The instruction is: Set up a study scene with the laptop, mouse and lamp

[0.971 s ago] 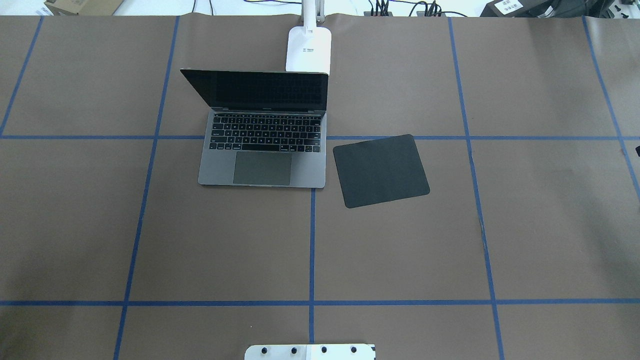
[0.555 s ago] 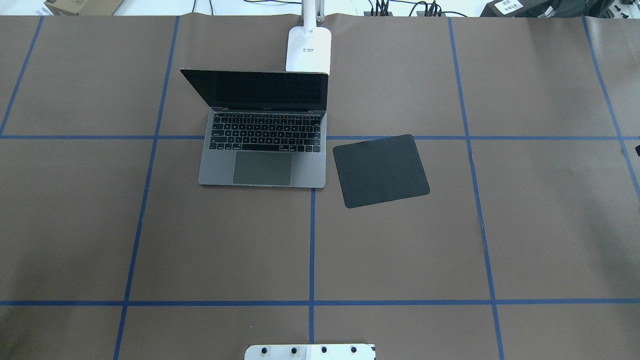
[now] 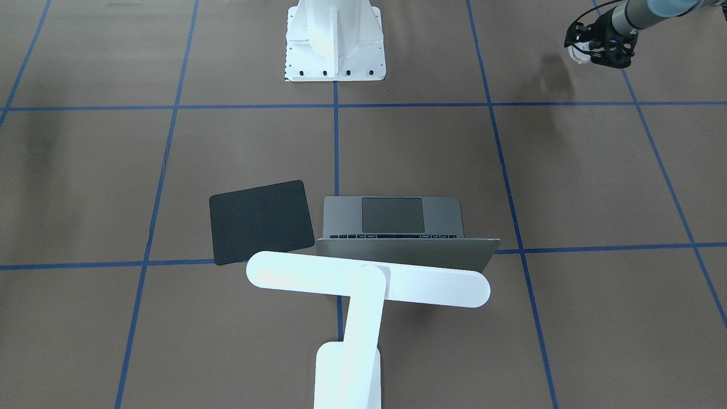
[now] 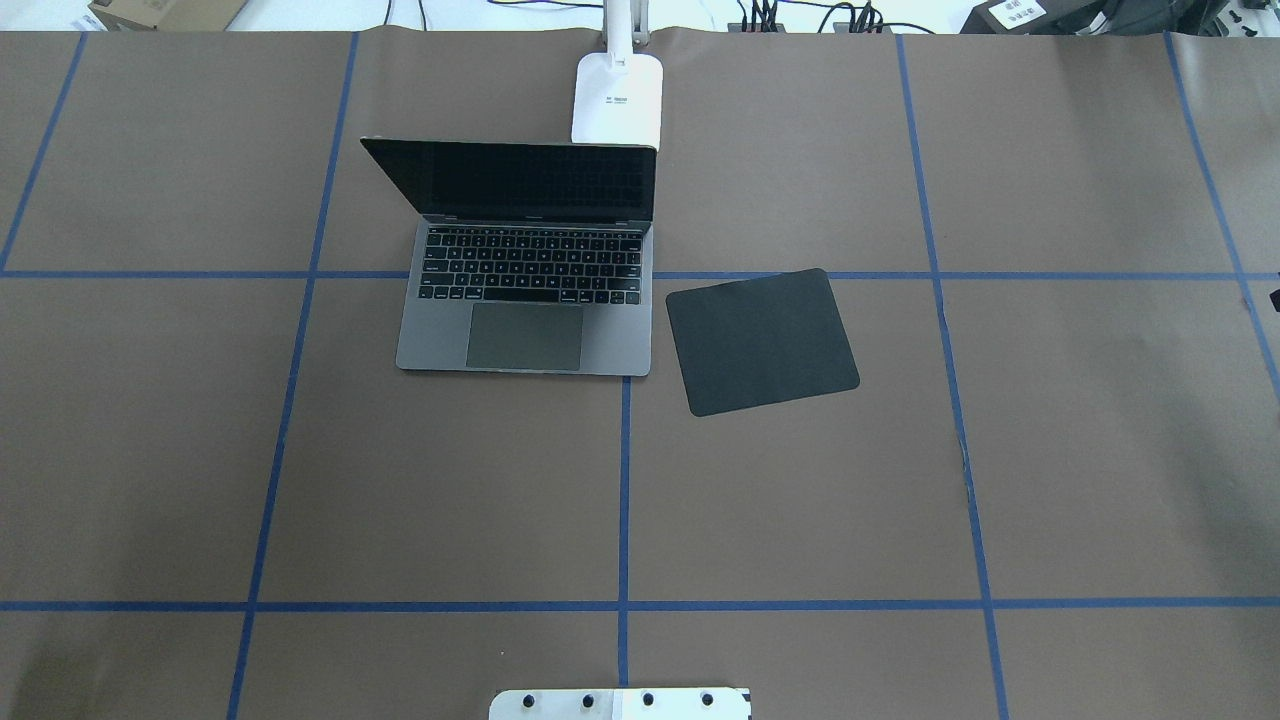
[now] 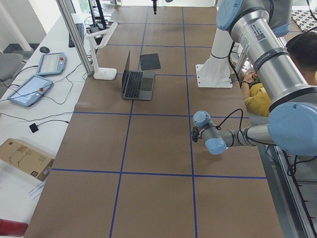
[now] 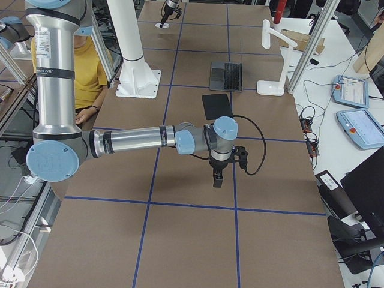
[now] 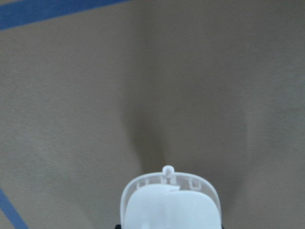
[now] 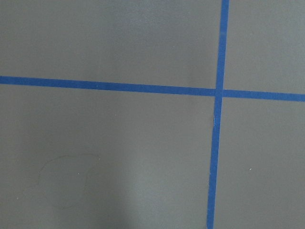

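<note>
The laptop stands open on the brown table, screen facing the robot, its grey lid seen from the front-facing view. The white lamp rises behind it, its bar head over the lid and its base at the far edge. My left gripper hangs above the table far off to the robot's left, shut on the white mouse, which fills the bottom of the left wrist view. My right gripper points down near the table; whether it is open or shut I cannot tell.
A thin black square mat lies right of the laptop, slightly turned. The robot's white pedestal stands at the near edge. A person in a yellow shirt sits beside the robot. Blue tape lines grid the table.
</note>
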Motion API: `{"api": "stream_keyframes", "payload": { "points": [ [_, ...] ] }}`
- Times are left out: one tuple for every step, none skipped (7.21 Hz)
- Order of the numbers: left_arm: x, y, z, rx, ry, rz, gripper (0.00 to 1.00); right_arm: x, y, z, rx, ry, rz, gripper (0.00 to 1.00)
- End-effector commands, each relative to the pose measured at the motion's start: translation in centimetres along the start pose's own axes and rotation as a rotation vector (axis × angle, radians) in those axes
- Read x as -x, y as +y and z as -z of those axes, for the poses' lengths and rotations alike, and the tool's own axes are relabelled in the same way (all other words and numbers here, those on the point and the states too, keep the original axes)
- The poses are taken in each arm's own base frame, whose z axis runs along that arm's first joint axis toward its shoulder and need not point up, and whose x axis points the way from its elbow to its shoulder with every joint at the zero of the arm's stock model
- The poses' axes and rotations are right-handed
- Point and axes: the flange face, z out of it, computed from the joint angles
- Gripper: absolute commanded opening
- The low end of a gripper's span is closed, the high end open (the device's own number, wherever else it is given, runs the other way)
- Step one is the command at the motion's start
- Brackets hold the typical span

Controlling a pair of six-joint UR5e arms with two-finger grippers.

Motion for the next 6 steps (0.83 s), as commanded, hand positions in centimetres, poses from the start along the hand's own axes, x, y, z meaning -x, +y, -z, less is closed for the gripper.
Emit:
{"api": "stream_keyframes", "payload": {
  "points": [
    [-5.0,0.5,2.7,-0.002,0.087,0.056,0.39,-0.2,0.1,0.0,0.0,0.001,-0.004,1.0],
    [-6.6,0.1,3.2,-0.011,0.113,0.056,0.39,-0.3,0.1,0.1,-0.001,0.001,-0.007,1.0],
    [-8.1,-0.4,3.6,-0.02,0.123,0.05,0.39,-0.5,0.2,0.1,-0.002,0.003,-0.01,1.0],
    [-10.7,-2.0,4.5,-0.045,0.123,0.075,0.39,-0.7,0.3,0.1,-0.002,0.003,-0.013,1.0],
    [-14.3,-4.0,6.0,-0.069,0.12,0.102,0.39,-0.7,0.3,0.1,-0.001,0.003,-0.014,1.0],
    [-17.3,-5.6,7.3,-0.089,0.122,0.116,0.39,-0.7,0.2,0.1,-0.001,0.003,-0.014,1.0]
  ]
}}
